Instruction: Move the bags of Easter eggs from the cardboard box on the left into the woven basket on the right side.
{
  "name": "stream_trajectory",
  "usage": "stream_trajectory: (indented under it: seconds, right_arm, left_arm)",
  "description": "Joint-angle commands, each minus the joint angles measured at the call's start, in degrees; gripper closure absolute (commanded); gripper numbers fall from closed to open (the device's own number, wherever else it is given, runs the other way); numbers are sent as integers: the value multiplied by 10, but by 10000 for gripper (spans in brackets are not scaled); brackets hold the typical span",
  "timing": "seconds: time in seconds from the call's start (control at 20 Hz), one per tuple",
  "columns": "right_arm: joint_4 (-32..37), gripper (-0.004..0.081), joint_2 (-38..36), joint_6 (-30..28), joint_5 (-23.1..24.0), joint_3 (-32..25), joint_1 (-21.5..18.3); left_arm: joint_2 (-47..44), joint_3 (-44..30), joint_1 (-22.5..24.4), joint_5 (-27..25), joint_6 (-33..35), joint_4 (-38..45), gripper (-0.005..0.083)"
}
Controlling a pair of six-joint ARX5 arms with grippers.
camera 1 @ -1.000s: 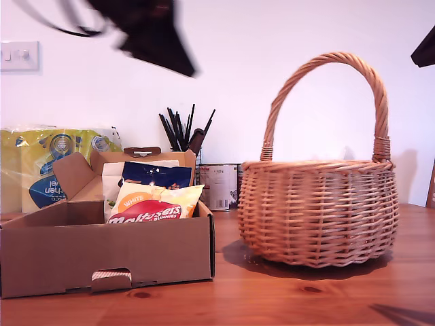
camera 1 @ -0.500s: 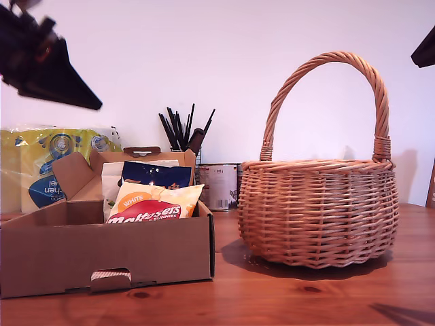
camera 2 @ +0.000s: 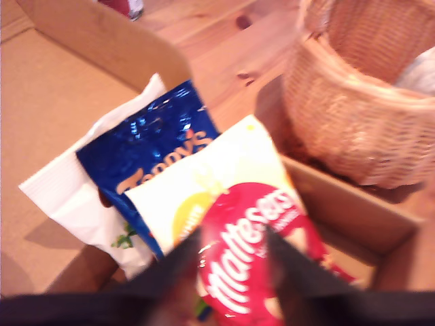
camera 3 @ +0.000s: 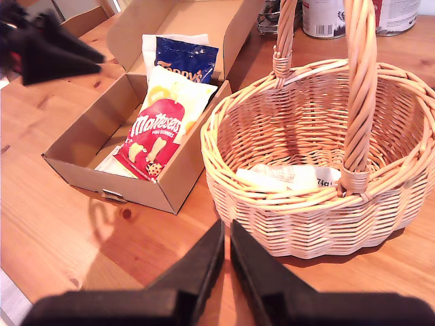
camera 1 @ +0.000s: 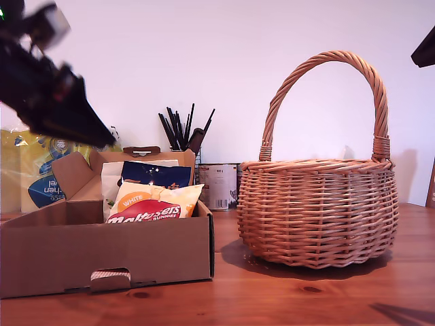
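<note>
The cardboard box (camera 1: 102, 251) sits at the exterior view's left and holds the bags of Easter eggs. A white-orange Maltesers bag (camera 1: 153, 204) leans in front of a dark blue Terry's bag (camera 1: 153, 175), with a white bag (camera 1: 112, 180) behind. My first gripper (camera 1: 102, 134) hangs blurred above the box's back flap. In its wrist view it (camera 2: 234, 272) is open over the Maltesers bag (camera 2: 251, 244). The woven basket (camera 1: 319, 210) stands at the exterior view's right with one white bag (camera 3: 279, 178) inside. My second gripper (camera 3: 226, 251) is shut and empty, above the table short of the basket.
A yellow-and-blue towel pack (camera 1: 34, 170) stands behind the box. A tin (camera 1: 219, 185) and a holder of black utensils (camera 1: 183, 129) sit at the back between box and basket. The basket's tall handle (camera 1: 326, 61) arches over its opening. Everything rests on a wooden table (camera 1: 272, 292).
My first arm swung from the exterior view's upper middle to its left, then came down towards the box. The bags, box, basket and second gripper have not moved.
</note>
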Motion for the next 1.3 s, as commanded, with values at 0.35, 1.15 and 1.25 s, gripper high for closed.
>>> stream_trajectory:
  seconds: [0.35, 1.15, 1.25]
  right_arm:
    - [2, 783, 0, -2, -3, 7, 2]
    - [2, 783, 0, -2, -3, 7, 2]
    - [2, 783, 0, -2, -3, 7, 2]
  left_arm:
    - [144, 35, -1, -11, 8, 68, 44]
    - [198, 71, -9, 142, 23, 0, 49]
    - [198, 71, -11, 143, 27, 0, 49]
